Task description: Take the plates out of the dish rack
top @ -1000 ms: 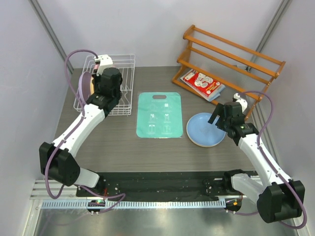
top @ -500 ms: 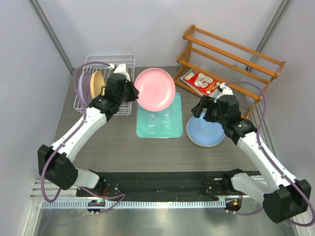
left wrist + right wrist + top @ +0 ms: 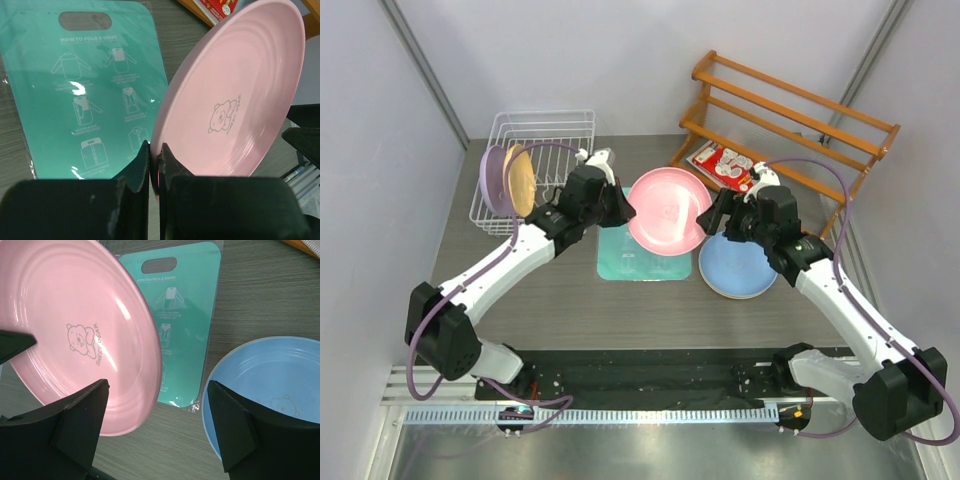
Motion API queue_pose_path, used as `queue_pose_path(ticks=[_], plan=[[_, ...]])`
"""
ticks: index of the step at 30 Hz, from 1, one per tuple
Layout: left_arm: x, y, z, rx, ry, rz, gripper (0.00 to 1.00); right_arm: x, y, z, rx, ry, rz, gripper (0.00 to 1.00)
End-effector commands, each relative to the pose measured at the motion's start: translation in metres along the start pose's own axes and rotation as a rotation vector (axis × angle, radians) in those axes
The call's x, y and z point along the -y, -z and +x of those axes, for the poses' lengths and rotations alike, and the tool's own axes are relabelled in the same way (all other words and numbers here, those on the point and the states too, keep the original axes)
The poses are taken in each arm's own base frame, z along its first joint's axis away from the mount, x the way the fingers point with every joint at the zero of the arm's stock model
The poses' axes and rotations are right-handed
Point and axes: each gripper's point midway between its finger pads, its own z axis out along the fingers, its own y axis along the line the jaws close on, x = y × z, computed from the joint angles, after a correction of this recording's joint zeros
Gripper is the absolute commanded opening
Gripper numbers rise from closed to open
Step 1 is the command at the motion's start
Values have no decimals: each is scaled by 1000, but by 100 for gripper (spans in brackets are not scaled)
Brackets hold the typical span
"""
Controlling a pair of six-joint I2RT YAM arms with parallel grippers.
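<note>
My left gripper point(image 3: 617, 207) is shut on the rim of a pink plate point(image 3: 669, 209) and holds it tilted in the air over the teal mat point(image 3: 642, 262); the plate takes up the right part of the left wrist view point(image 3: 235, 100), jaws pinching its edge. My right gripper point(image 3: 717, 213) is open and empty, right beside the pink plate's right rim point(image 3: 80, 330), one finger point(image 3: 75, 425) under it. A blue plate point(image 3: 738, 266) lies flat on the table below the right gripper point(image 3: 270, 385). The white wire dish rack point(image 3: 535, 150) at back left holds a lilac plate point(image 3: 492, 180) and a yellow-orange plate point(image 3: 519, 177) upright.
An orange-brown wooden slatted rack point(image 3: 790, 110) stands at back right with a red-and-white packet point(image 3: 728, 164) on its lower shelf. Grey walls close in on left and right. A black strip point(image 3: 650, 375) runs along the near table edge.
My left gripper has carried the pink plate out of the rack and rightward over the teal mat. My right gripper has moved left from over the blue plate up to the pink plate's rim.
</note>
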Motion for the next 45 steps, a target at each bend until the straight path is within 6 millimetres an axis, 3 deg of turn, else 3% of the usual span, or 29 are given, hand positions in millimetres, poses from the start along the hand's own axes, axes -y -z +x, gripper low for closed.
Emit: queue_pose_path(ticks=[1, 4, 9, 10, 12, 13, 14, 17, 18, 20, 21, 22, 23, 26, 31, 32, 34, 39, 45], plan=[[21, 0, -15, 63, 13, 64, 0, -10, -5, -17, 42, 9, -16, 83], [25, 1, -15, 64, 5, 73, 0, -3, -11, -9, 18, 5, 11, 66], [34, 0, -13, 63, -6, 107, 0, 1, -19, -1, -4, 8, 11, 59], [35, 0, -13, 63, -9, 110, 0, 1, -20, 0, -9, 12, 12, 44], [34, 0, -11, 59, -9, 108, 0, 1, -20, 2, -18, 16, 5, 26], [34, -1, -11, 59, -9, 108, 0, 1, -20, 2, -17, 16, 4, 5], [33, -1, -11, 59, -8, 104, 0, 0, -18, 1, -13, 15, 2, 1], [30, -2, -10, 64, -14, 92, 0, 1, -12, -3, 13, 12, 11, 1], [28, -2, -10, 67, -19, 86, 23, 7, -10, -4, 29, 10, 43, 1], [19, -1, -11, 73, -39, 38, 49, 21, -3, -6, 50, 7, 118, 1], [12, -1, -13, 86, -47, 4, 74, 29, 3, -11, 79, 11, 168, 1], [6, 0, -13, 87, -71, -24, 90, 37, 7, -12, 88, 12, 207, 1], [1, 1, -14, 95, -83, -52, 98, 47, 11, -6, 73, 12, 255, 1], [-27, 12, -28, 158, -135, -200, 100, 76, 23, 4, 60, -6, 380, 1], [-76, 52, -65, 324, -235, -506, 99, 122, 39, 25, 30, -118, 522, 1], [-83, 58, -69, 345, -247, -549, 100, 130, 41, 35, 15, -139, 538, 1], [-91, 70, -81, 388, -285, -610, 100, 141, 46, 36, 40, -197, 555, 1], [-115, 81, -95, 426, -288, -702, 99, 150, 50, 42, 56, -232, 576, 1], [-129, 86, -99, 425, -266, -725, 100, 158, 48, 60, 2, -237, 602, 1]])
